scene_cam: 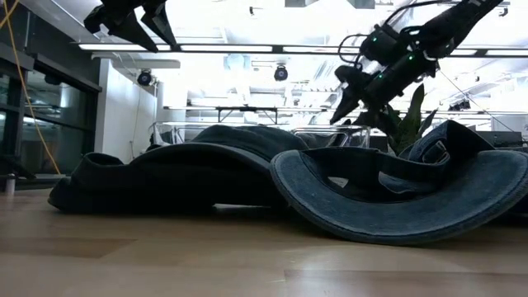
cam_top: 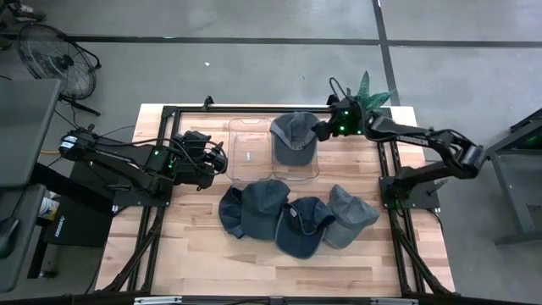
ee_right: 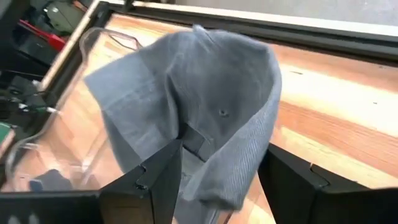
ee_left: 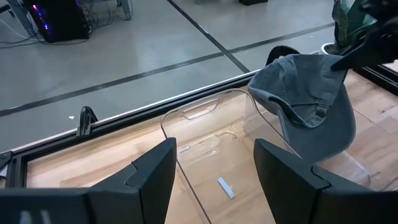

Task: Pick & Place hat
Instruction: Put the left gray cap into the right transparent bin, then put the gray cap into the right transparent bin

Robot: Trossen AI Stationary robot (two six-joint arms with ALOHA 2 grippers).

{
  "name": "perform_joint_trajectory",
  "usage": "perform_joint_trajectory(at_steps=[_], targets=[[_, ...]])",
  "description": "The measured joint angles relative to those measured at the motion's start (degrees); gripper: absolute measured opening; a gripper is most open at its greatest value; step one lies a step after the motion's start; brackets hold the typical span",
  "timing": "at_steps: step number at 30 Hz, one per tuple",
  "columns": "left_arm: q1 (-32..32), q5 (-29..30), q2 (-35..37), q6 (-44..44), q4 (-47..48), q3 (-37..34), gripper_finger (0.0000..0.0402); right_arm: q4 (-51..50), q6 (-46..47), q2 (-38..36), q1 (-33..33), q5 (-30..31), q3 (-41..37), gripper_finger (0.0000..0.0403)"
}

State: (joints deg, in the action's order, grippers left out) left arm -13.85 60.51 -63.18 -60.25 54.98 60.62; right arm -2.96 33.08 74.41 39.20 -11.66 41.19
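Your right tool [cam_top: 323,130] stands wide, fingers either side of the grey cap [cam_top: 294,137] draped on the clear bin [cam_top: 246,157] rim. Left tool [cam_top: 222,159] waits, parted, empty. Four hats [cam_top: 296,219] remain on the surface [cam_top: 195,254].

You have a grey-blue denim cap [cam_top: 294,138] lying over the clear plastic bin [cam_top: 247,157], its fabric plain and unpatterned. Nearer you from the bin, four more hats sit in a row on the pale, striped butcher-block table [cam_top: 195,246]: two dark navy ones [cam_top: 254,207], a dark blue one [cam_top: 303,225] and a lighter grey one [cam_top: 349,216]. Both arms are black with small green lights. To the right of the bin, the plant [cam_top: 373,91] is green with pale-edged leaves.
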Motion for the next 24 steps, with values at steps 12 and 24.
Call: perform_joint_trajectory(at_steps=[12, 24], targets=[[0.0, -0.2, 0.0, 0.3, 0.0, 0.0, 0.0211, -9.8, 0.5, -12.6, -0.6, -8.4, 0.0, 0.0195], [0.0, -1.7, 0.0, 1.6, 0.0, 0.0, 0.0211, -25.7, 2.7, -28.8, -5.5, -8.2, 0.0, 0.0195]])
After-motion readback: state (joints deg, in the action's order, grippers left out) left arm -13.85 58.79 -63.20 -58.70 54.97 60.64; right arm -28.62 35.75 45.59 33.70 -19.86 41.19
